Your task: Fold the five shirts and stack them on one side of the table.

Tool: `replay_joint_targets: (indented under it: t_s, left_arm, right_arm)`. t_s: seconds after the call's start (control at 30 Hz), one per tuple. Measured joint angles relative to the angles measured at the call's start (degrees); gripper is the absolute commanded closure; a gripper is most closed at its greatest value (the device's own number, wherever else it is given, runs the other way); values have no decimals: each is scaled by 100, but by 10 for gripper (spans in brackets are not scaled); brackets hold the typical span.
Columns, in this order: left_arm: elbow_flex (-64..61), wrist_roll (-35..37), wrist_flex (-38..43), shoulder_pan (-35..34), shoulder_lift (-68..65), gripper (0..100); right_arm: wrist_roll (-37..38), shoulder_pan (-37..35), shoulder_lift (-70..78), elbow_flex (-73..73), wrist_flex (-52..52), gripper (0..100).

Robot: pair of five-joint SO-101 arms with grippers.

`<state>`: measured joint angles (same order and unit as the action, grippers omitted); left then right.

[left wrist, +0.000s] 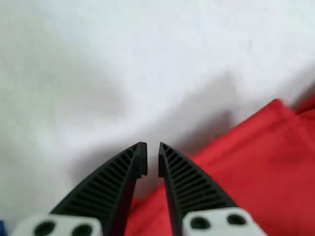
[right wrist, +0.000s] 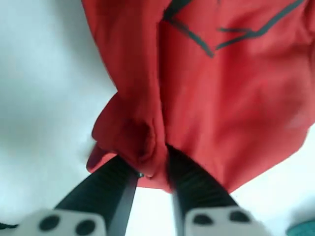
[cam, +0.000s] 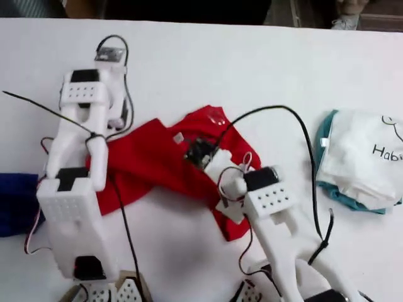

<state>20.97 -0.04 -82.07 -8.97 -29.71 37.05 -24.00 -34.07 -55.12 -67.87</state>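
White table (cam: 252, 56): red shirt (cam: 151, 163) centre, folded stack (cam: 359, 163) right, blue shirt (cam: 16, 201) left.

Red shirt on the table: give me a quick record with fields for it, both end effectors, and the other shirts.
red shirt: crumpled mid-table, unfolded
right end effector: shut on red shirt, fabric bunched
left end effector: shut, empty, over table beside red shirt
folded stack: white on teal, right side
blue shirt: left edge
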Motion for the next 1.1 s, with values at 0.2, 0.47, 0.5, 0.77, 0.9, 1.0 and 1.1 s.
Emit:
replay_joint_targets:
  t_s: [0.2,0.47,0.5,0.77,0.9,1.0,1.1]
  left_arm:
    - [598,703,-519,756,0,924]
    - [668,765,-396,993,-255,924]
    - [668,765,-316,1011,-343,924]
    - [677,756,431,1081,-1064,861]
    - [677,756,510,1152,-1081,835]
    - [677,756,440,1284,-1081,835]
    - [914,756,220,1389,-1090,835]
  right_arm:
    - [0,176,-862,-44,0,854]
    - [0,1723,-2224,-79,0,858]
    - [0,1934,-2312,-149,44,858]
    - [510,2699,-2444,-1618,1064,858]
    - [756,2927,-2444,-2119,1459,858]
    - [826,3033,-2444,-2365,1697,858]
    - [826,3051,-2444,-2541,1873,858]
